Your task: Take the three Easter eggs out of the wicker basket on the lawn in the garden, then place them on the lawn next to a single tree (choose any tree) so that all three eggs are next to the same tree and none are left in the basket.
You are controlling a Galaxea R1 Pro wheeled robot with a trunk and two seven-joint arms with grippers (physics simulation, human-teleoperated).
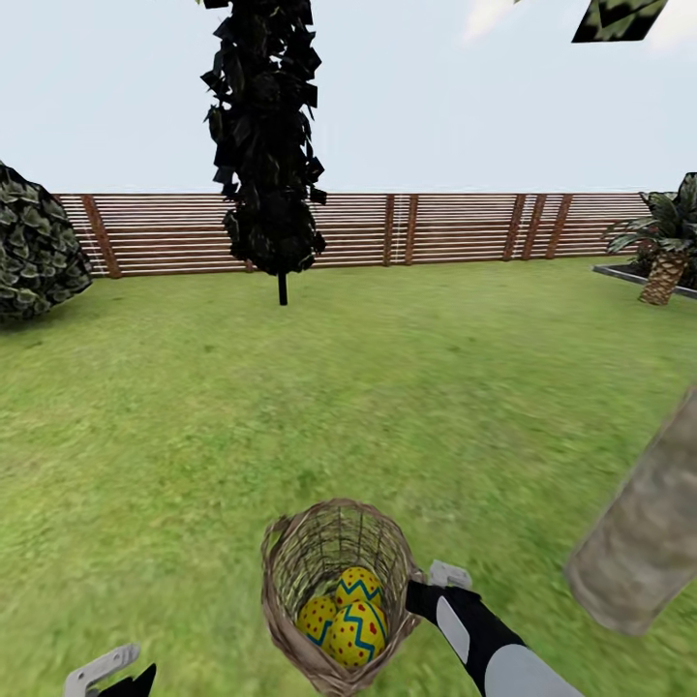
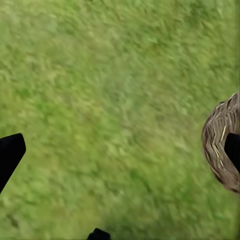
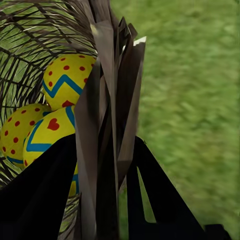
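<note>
On the lawn [image 1: 387, 387], head view: the basket [image 1: 290, 581] holds three eggs [image 1: 356, 624]; the right claw [image 1: 418, 592] grips its rim. Left wrist: the left claw [image 2: 50, 195] is spread wide over grass. Right wrist: fingers [image 3: 40, 200] pinch the wicker wall.

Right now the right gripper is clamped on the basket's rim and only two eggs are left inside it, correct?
Not quite: three Easter eggs are in the wicker basket, as the head view shows. The right gripper does straddle the rim, one finger on each side.
</note>
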